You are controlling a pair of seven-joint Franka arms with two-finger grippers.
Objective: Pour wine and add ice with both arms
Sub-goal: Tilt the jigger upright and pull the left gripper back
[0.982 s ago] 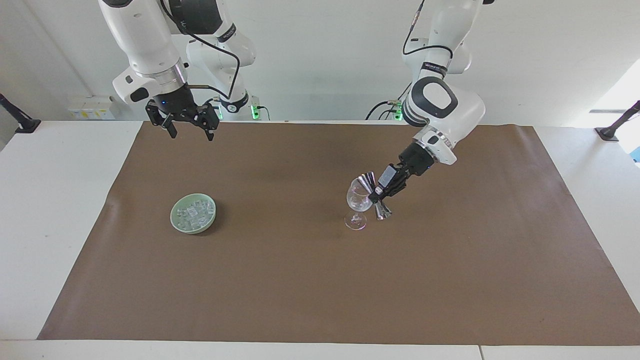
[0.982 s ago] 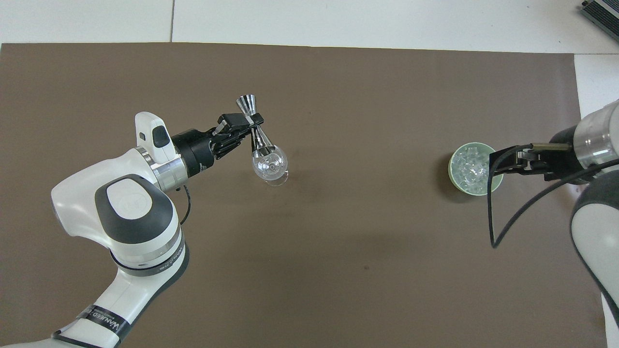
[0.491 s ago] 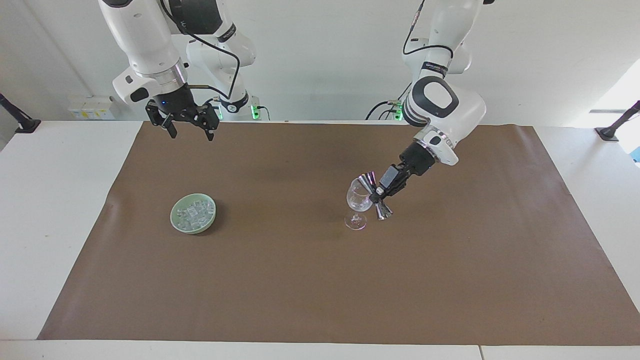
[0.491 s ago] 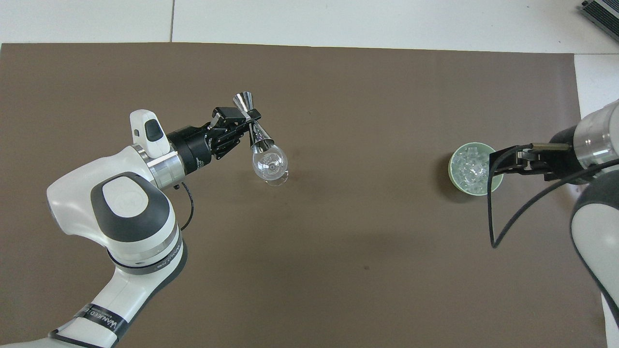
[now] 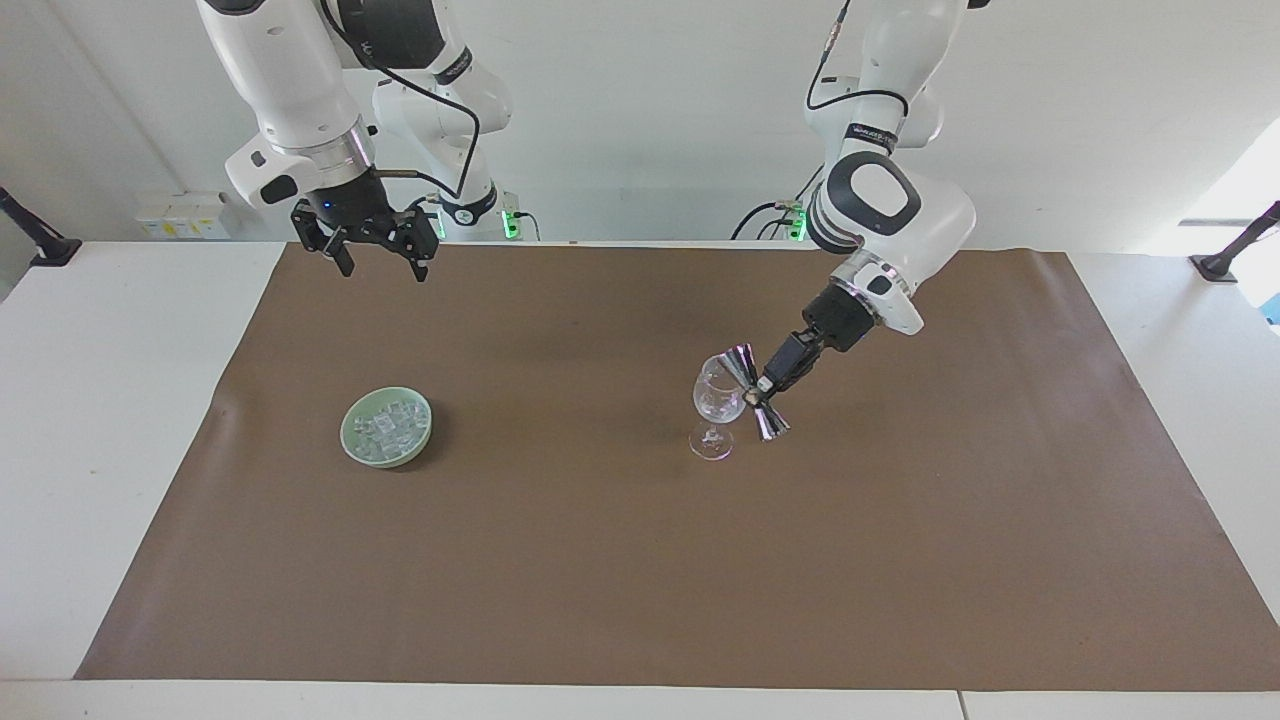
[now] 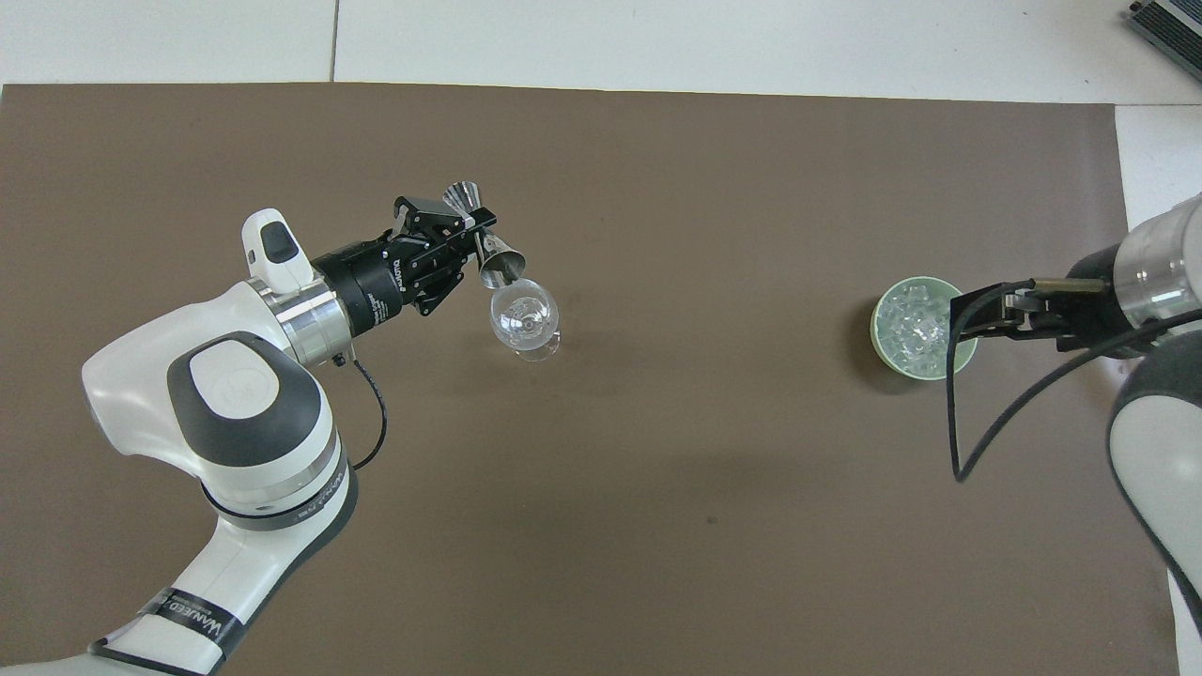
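left gripper (image 5: 762,390) is pinched on the waist of a silver double-cone jigger (image 5: 755,392), held up in the air and tilted, w/ one cone's mouth right at the rim of the wine glass (image 5: 718,405). the jigger's long axis runs slantwise, upper cone toward the glass, lower cone angled away and down. the glass stands upright on the brown mat (image 5: 640,560), roughly mid-mat, toward the left arm's end. whether any liquid is in it can't be told.

key relation for the ice step: the ice (image 5: 387,425) sits in a pale green bowl (image 5: 351,437) toward the right arm's end of the mat, well apart from the glass. right gripper (image 5: 380,258) hangs high near the mat's robot-side edge, jaws spread, empty, waiting. in the overhead view it overlaps the bowl, but the facing view shows it well above and not touching.

judgement: right arm is clearly the nearer one for the ice; it'd need to drop almost straight down onto the bowl, then carry across the mat to the glass.
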